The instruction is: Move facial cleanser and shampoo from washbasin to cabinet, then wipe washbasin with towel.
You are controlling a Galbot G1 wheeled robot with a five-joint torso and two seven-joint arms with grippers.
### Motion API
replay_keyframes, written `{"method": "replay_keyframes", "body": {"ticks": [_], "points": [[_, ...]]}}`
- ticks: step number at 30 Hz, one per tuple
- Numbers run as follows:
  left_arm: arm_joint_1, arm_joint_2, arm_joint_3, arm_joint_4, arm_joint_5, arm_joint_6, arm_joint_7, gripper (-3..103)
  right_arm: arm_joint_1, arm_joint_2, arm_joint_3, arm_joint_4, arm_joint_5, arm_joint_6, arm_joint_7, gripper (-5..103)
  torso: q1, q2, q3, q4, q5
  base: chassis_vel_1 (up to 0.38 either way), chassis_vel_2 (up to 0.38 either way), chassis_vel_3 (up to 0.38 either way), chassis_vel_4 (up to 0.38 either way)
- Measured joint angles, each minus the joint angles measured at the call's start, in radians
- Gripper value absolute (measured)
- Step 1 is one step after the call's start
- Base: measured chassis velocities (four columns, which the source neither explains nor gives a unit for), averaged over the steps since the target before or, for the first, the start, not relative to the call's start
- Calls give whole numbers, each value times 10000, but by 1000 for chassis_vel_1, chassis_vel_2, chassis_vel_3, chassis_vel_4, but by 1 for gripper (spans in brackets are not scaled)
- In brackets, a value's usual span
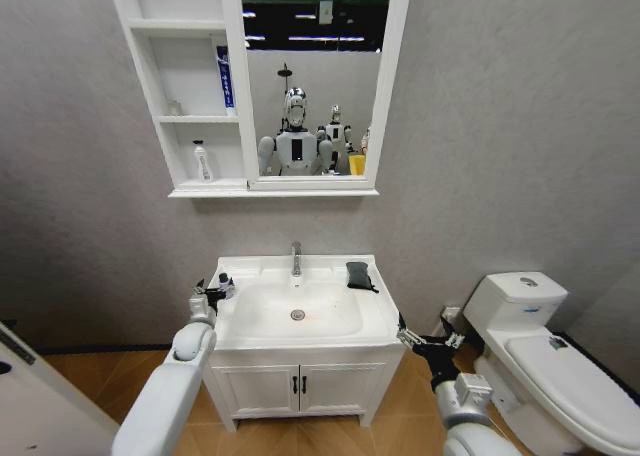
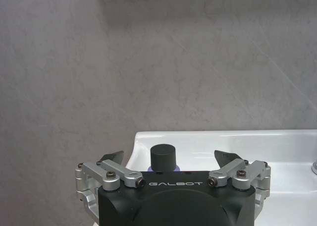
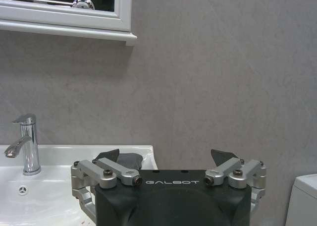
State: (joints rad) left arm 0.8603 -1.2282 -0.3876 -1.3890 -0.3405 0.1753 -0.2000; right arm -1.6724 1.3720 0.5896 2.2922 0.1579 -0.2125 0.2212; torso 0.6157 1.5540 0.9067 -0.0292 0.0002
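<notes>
The white washbasin (image 1: 375, 326) stands below the wall cabinet (image 1: 190, 188). At the washbasin's left rear corner is a black-capped bottle (image 2: 163, 158) with a purple top; I cannot tell whether it is the shampoo or the facial cleanser. My left gripper (image 2: 168, 154) is open, one finger on each side of the cap, not touching it; the head view shows this left gripper (image 1: 215, 291) at the basin's left edge. The dark towel (image 1: 358, 274) lies folded at the right rear, and the right wrist view has the towel (image 3: 130, 159) just beyond my open right gripper (image 3: 168, 154).
The cabinet shelves hold a blue tube (image 1: 225, 76) and a white bottle (image 1: 203, 161). The chrome faucet (image 1: 296, 259) stands at the back centre. A toilet (image 1: 540, 346) is close on the right, beside my right gripper (image 1: 415, 338). A grey wall lies behind.
</notes>
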Motion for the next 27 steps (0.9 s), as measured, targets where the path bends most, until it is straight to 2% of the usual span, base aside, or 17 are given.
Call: {"method": "replay_keyframes", "body": {"ticks": [9, 15, 27], "points": [[-586, -274, 59, 1616, 193, -165, 332, 100, 129, -8, -54, -189, -18, 25, -6, 100, 0, 0, 0, 4, -2, 0, 0, 0, 0], [-1073, -776, -39, 2427, 162, -749, 848, 100, 159, -30, -62, -220, -11, 25, -12, 100, 0, 0, 0, -1, -2, 0, 0, 0, 0], [-1465, -914, -111, 3019, 468, -894, 786, 100, 122, 1, 4, -238, -9, 112, -11, 100, 0, 0, 0, 0, -2, 0, 0, 0, 0]]}}
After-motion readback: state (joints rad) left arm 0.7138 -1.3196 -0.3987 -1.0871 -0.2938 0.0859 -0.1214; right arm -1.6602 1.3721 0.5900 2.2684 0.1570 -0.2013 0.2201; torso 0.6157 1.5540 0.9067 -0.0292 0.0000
